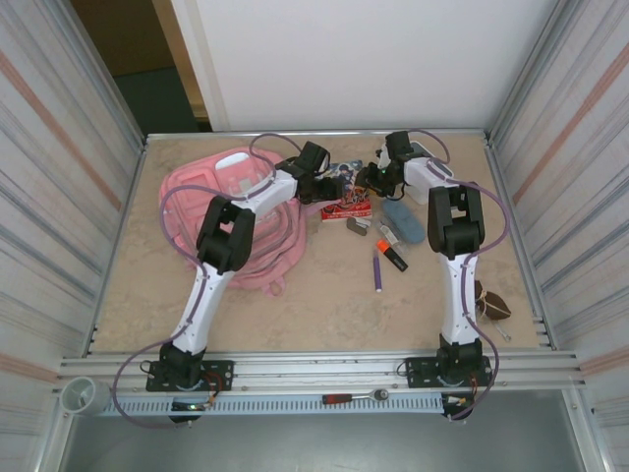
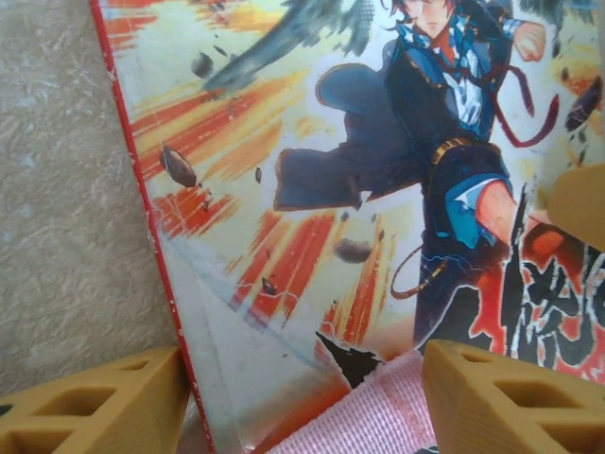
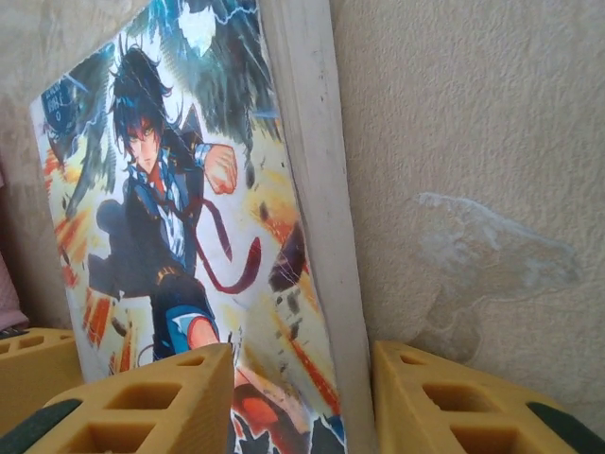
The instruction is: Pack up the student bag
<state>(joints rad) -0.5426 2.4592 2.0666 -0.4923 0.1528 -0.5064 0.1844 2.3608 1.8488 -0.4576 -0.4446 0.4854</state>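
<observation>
The student bag [image 1: 187,211] is soft pink fabric, rumpled, lying flat on the mottled beige table [image 1: 324,305]. It sits left of my left gripper [image 1: 329,187], partly beneath that arm. Its long axis runs roughly near to far, with the white-patch end toward the far wall and the loose straps toward my bases.

My left gripper stands wide. Its blocky, hollow-celled yellow fingers [image 2: 90,407] straddle the red-trimmed edge of a glossy illustrated book [image 1: 349,205], one finger over bare table and the other over the cover. A strip of ribbed pink fabric [image 2: 364,421] shows between them. I cannot tell whether either pad touches the book.

The book is thin and rectangular and lies between my two grippers.

My right gripper [image 1: 370,180] stands narrower. The book's pale page edge runs up between its fingers [image 3: 454,402]. I cannot tell whether it grips.

Right of that gripper and nearer to my bases lie a blue oval pouch [image 1: 403,221], an orange marker [image 1: 393,258] and a purple pen [image 1: 377,269].
</observation>
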